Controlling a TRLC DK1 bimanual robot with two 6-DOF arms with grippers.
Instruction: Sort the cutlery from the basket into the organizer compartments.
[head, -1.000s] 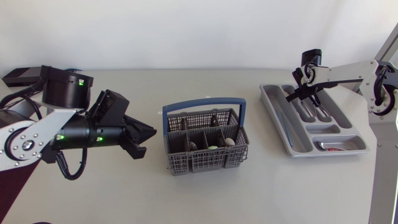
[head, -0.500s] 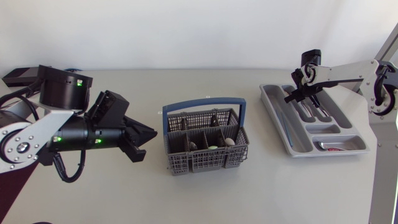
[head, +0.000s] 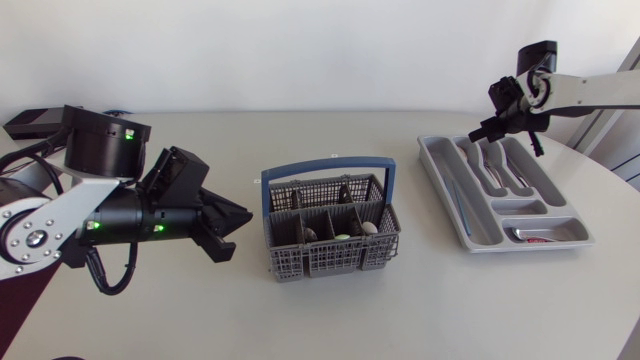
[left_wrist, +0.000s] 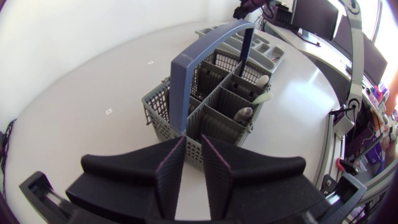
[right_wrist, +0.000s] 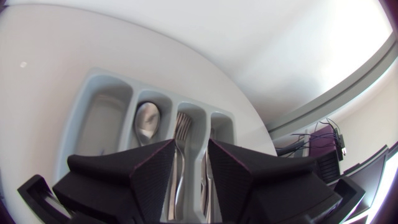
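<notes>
The grey basket (head: 320, 262) with a blue handle (head: 330, 168) stands in the middle of the counter (head: 400, 310). It is just ahead of the jaws of the left arm (head: 110, 215), which are slightly apart and empty. The basket's walls hide all but the ends of the cutlery (left_wrist: 244, 114). The jaws of the right arm (head: 590, 92), apart and holding nothing, hang over the organizer (head: 440, 185). They cover the handle of a spoon (right_wrist: 147, 119); the handle of a fork (right_wrist: 181, 127) in the neighbouring compartment shows between them.

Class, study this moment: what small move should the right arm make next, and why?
Probably carry the right gripper across toward the basket. It hangs open and empty above the organizer, where a spoon and a fork already lie, while cutlery lies in the basket's compartments, waiting to be sorted.
</notes>
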